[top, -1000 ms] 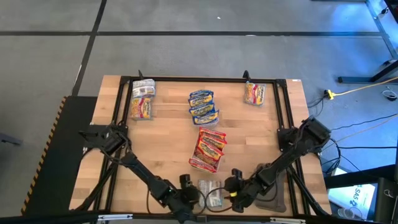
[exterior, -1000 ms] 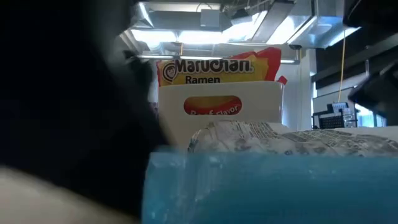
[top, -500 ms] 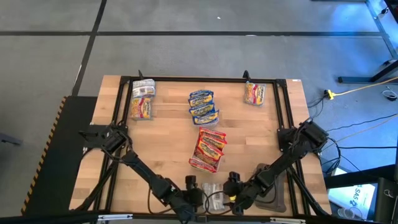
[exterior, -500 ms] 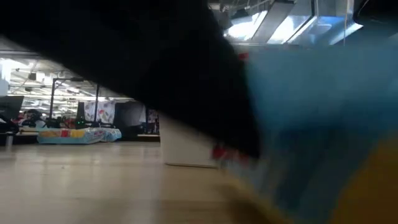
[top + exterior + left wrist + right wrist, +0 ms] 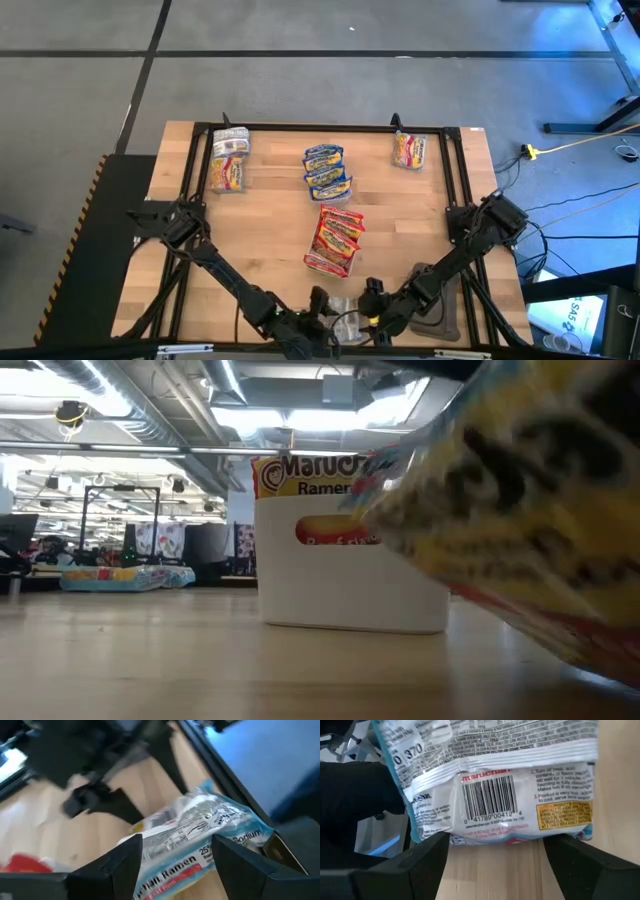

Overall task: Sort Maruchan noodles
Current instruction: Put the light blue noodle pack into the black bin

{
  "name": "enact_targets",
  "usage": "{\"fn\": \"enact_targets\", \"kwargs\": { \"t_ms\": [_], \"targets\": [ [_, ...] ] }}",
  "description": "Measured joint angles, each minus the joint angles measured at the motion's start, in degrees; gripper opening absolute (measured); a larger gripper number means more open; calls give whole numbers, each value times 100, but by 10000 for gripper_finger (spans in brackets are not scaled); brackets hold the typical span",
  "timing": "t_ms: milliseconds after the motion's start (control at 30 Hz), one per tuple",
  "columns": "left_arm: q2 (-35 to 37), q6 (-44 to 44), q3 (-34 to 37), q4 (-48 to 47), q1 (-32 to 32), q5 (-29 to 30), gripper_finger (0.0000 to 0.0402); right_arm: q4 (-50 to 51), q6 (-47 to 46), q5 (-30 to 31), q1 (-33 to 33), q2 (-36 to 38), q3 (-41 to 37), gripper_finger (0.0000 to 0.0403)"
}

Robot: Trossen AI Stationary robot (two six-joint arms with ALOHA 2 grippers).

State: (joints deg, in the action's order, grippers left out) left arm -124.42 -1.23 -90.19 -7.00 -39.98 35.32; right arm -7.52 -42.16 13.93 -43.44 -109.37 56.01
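A silver-grey Maruchan noodles packet is up off the wood at the table's near edge, with my left gripper shut on it. In the left wrist view the packet lies between that gripper's two fingers. In the low view it hangs tilted and blurred. My right gripper stands open just right of it, and the packet's barcode side lies ahead of its spread fingers. Farther back lie a red-orange stack, a blue-yellow stack and two more piles. My left gripper holds the packet between its two fingers, one finger on each side of the printed end. The fingers slant downward from the table's left. The packet sits tilted in the hold, raised off the wood; its lowest corner is out of view.
A dark grey tray lies at the near right, beside my right arm. In the low view a white tray stands mid-table with a red-orange packet showing above it. Bare wood lies between the piles.
My left gripper has risen, rolled its wrist and shifted toward the table's right edge with the silver-grey packet. The packet lay flat on the table before; now it is lifted and tilted, filling the right of the low view.
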Motion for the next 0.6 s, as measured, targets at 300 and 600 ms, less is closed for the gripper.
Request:
{"fn": "enact_targets", "kwargs": {
  "t_ms": [300, 600],
  "targets": [
    [-15, -554, 2, -145, 214, -904, 231, -379, 547, 36, 91, 25, 4, 303],
    [-8, -146, 10, -182, 292, -472, 231, -429, 656, -196, 357, 36, 44, 303]
  ]
}}
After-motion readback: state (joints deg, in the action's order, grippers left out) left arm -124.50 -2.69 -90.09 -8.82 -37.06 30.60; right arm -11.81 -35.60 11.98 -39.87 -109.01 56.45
